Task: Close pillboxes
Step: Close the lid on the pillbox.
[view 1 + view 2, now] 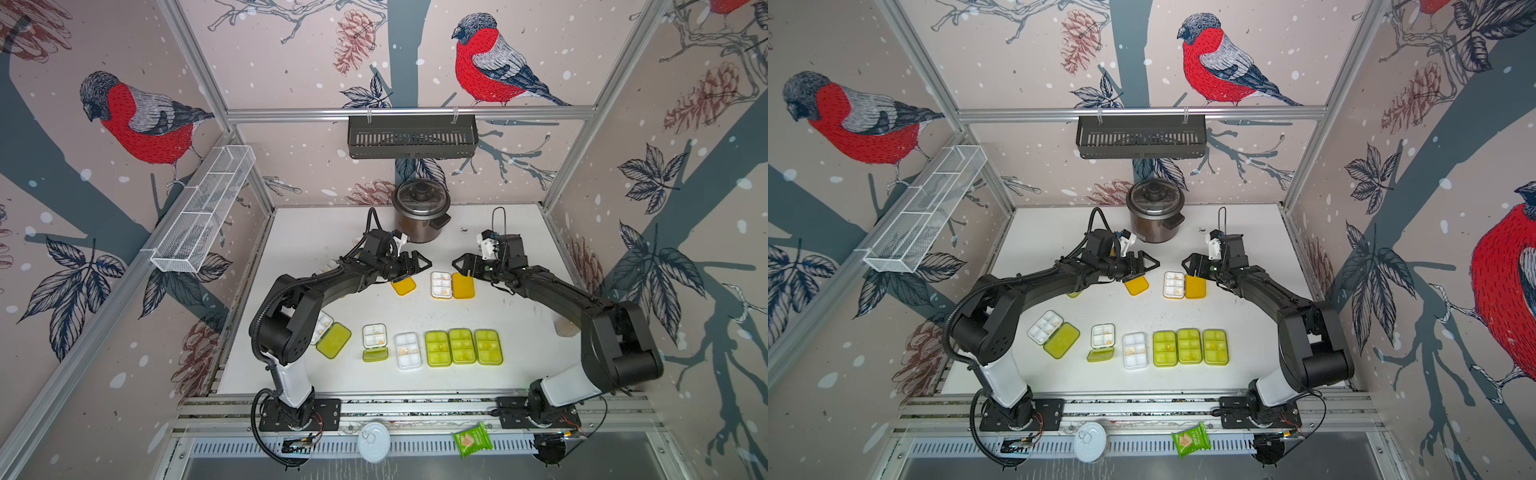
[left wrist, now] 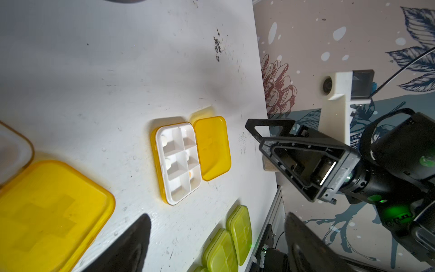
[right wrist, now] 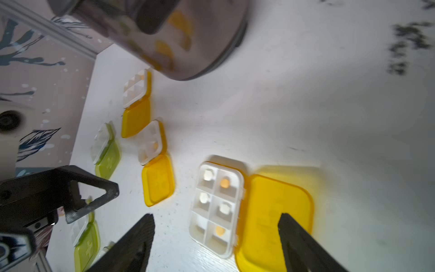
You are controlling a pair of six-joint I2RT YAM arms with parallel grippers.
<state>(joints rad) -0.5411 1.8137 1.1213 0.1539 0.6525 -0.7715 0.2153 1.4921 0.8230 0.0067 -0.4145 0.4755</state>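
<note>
Right tool [image 1: 460, 266]: the jaws are spread wide and nothing is gripped. It is poised just behind an open orange-lidded pillbox [image 1: 441, 284]; the white six-compartment tray, with pale and orange tablets in it, is shown in the right wrist view beside its hinged lid [image 3: 275, 219], which is laid flat on the worktop [image 1: 519, 332]. Left tool [image 1: 420, 264]: the jaws are likewise wide and empty, and it is faced toward the right tool across a gap, above a second orange lid [image 1: 403, 286] whose tray is hidden by the arm in both top views. A further open orange pillbox [image 3: 136, 99] is recorded near the steel cooker [image 1: 420, 210] at the back. In the front row, from the left arm's side, are listed: an open lime-lidded pillbox [image 1: 1045, 327]; a second open green-lidded pillbox [image 1: 374, 336]; a closed clear-lidded pillbox [image 1: 407, 350]; and three closed lime-green pillboxes [image 1: 462, 345] set side by side. On the frame in front of the worktop are noted a round white can lid [image 1: 374, 441] and a green snack packet [image 1: 471, 440].
</note>
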